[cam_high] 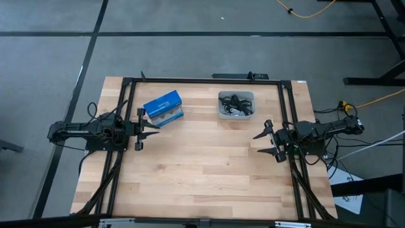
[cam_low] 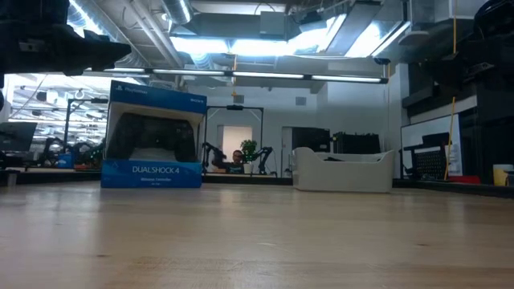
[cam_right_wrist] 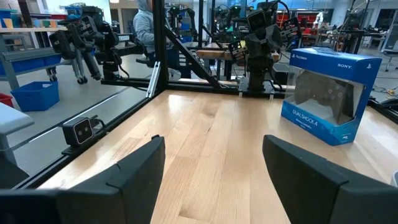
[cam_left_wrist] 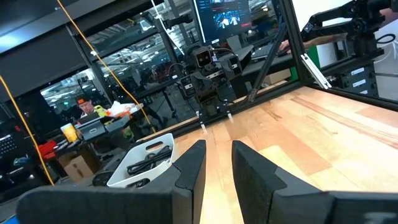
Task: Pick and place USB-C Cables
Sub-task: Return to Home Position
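Note:
The USB-C cables [cam_high: 235, 105] lie in a tangle, black and silver-white, inside a small grey-white bin [cam_high: 223, 114] near the table's far edge. The left wrist view shows black cables [cam_left_wrist: 146, 160] in that bin [cam_left_wrist: 118, 177]. In the low view only the bin's wall [cam_low: 344, 170] shows. My left gripper [cam_high: 154, 130] hovers at the table's left side, next to the blue box, its fingers a narrow gap apart [cam_left_wrist: 217, 146], holding nothing. My right gripper [cam_high: 261, 142] hovers at the right side, wide open [cam_right_wrist: 214, 140] and empty, to the near right of the bin.
A blue DualShock 4 box [cam_high: 163, 107] stands near the far edge, left of the bin and just beyond my left gripper; it also shows in the low view [cam_low: 152, 140] and the right wrist view [cam_right_wrist: 329, 93]. Bare wood [cam_high: 202, 171] spreads across the table's middle and near half. A black frame rail [cam_high: 202, 80] borders the table.

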Tool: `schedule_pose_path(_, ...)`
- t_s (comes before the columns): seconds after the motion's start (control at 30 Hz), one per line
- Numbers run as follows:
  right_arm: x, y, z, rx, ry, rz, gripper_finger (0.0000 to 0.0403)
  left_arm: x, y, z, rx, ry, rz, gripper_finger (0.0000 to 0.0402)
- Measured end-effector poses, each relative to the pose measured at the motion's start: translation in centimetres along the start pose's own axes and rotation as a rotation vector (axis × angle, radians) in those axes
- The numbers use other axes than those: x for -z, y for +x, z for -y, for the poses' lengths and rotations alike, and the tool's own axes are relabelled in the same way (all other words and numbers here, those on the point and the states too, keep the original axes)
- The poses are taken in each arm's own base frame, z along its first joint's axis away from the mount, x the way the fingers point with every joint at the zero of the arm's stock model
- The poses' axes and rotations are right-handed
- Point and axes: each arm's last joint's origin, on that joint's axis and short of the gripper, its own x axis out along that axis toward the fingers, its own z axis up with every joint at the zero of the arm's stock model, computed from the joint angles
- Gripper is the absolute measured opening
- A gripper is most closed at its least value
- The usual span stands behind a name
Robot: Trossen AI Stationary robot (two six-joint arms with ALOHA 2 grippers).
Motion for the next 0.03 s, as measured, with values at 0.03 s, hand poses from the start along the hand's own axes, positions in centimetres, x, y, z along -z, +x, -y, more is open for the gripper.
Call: schedule_pose_path(0.03,0.0,0.0,0.0,0.0,0.0,0.0,0.0275,0.0,0.0,0.0,0.0,0.0,0.0,0.0071)
